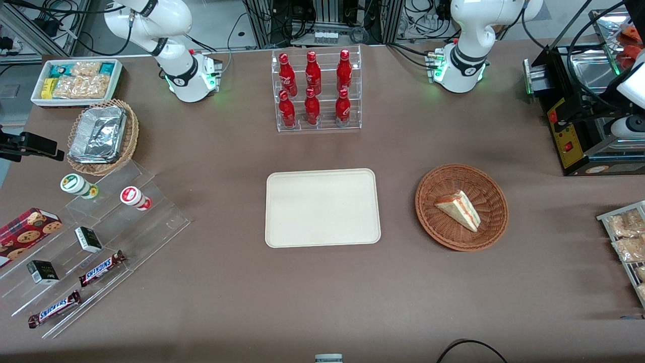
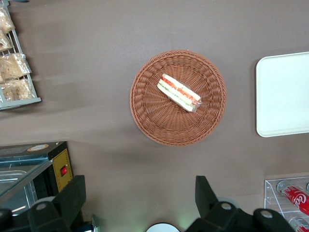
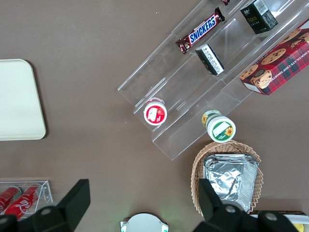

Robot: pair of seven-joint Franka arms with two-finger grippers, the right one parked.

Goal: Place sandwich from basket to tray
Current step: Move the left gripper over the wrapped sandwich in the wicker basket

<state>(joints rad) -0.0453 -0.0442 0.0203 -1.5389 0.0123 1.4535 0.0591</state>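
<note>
The sandwich (image 1: 458, 210) (image 2: 179, 93), a clear-wrapped white wedge with red and green filling, lies in the round reddish-brown basket (image 1: 428, 222) (image 2: 145, 121). The cream tray (image 1: 322, 207) (image 2: 285, 94) lies flat beside the basket, toward the parked arm's end, with nothing on it. In the left wrist view my gripper (image 2: 139, 186) hangs high above the bare table between the working arm's base and the basket. It is open, its dark fingers (image 2: 72, 193) spread wide with nothing between them. The front view shows the gripper near its right edge.
A clear rack of red bottles (image 1: 317, 91) stands farther from the front camera than the tray. A black machine (image 1: 569, 116) and a rack of snack bags (image 1: 625, 237) sit at the working arm's end. Acrylic steps with snacks (image 1: 101, 242) sit at the parked arm's end.
</note>
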